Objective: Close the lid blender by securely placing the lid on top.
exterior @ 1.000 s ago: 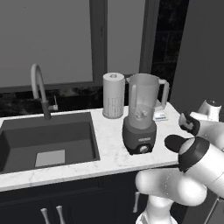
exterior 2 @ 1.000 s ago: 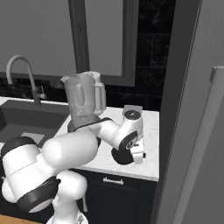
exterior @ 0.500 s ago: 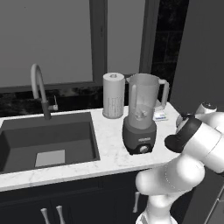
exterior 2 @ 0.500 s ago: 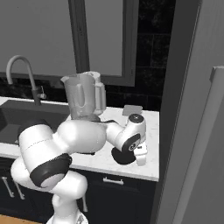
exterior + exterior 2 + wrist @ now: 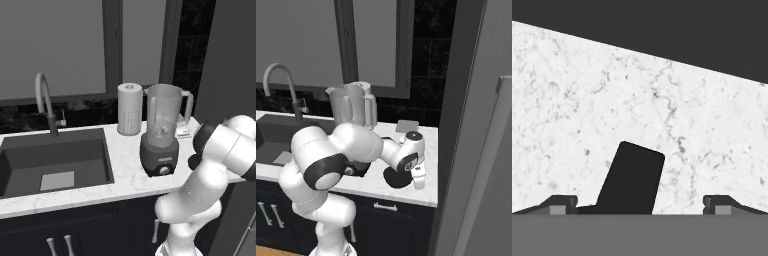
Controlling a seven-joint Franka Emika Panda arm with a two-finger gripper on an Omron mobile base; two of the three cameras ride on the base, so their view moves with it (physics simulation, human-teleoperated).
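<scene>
**Q:** White marble worktop (image 5: 125,182), read from the left: what stands on it?

**A:** A dark sink (image 5: 52,162) with a curved tap (image 5: 45,102) comes first. Then a white ribbed cylinder (image 5: 129,116) at the back, and just beside it to the right the blender (image 5: 162,131), a clear jar with a side handle on a dark grey base; its mouth is uncovered. A small pale object (image 5: 183,132) lies behind the blender.

**Q:** And the lid?

**A:** In the right base view the lid (image 5: 397,177), a flat black disc, lies on the worktop near its front edge, to the right of the blender and apart from it.

**Q:** Where is the gripper?

**A:** The gripper (image 5: 418,176) hangs at the lid's right side, pointing down. In the hand view its jaws stand wide apart, holding nothing, over marble with a dark slab (image 5: 632,179) between them.
</scene>
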